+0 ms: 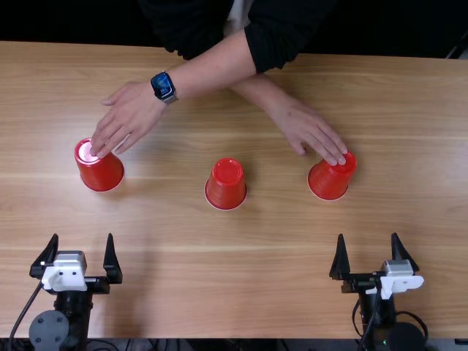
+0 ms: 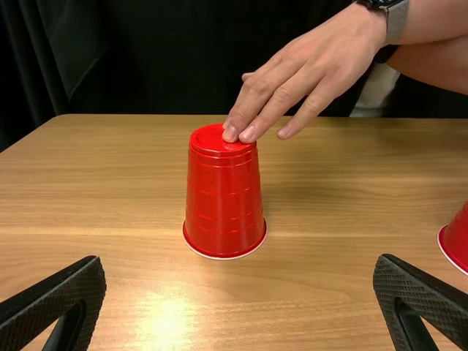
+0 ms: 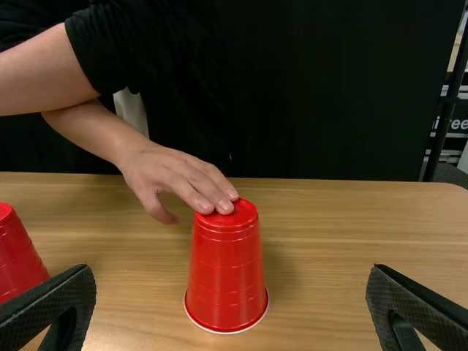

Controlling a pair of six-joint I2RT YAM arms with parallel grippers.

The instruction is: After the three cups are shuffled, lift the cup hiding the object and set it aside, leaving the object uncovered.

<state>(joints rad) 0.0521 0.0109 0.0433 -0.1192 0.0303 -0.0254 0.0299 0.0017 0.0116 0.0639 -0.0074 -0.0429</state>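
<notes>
Three red cups stand upside down in a row on the wooden table [image 1: 234,278]: a left cup [image 1: 98,166] [image 2: 223,192], a middle cup [image 1: 226,184] and a right cup [image 1: 332,176] [image 3: 226,267]. A person across the table has crossed arms. One hand [image 1: 126,117] [image 2: 303,73], with a watch on its wrist, rests fingertips on the left cup. The other hand [image 1: 311,131] [image 3: 179,183] rests fingertips on the right cup. My left gripper [image 1: 79,257] is open near the front edge, short of the left cup. My right gripper [image 1: 371,254] is open, short of the right cup. The object is hidden.
The middle cup's edge shows at the side of the left wrist view [image 2: 456,240] and of the right wrist view [image 3: 16,252]. Bare table lies between the grippers and the cups. The person's dark-sleeved arms cross over the far half of the table.
</notes>
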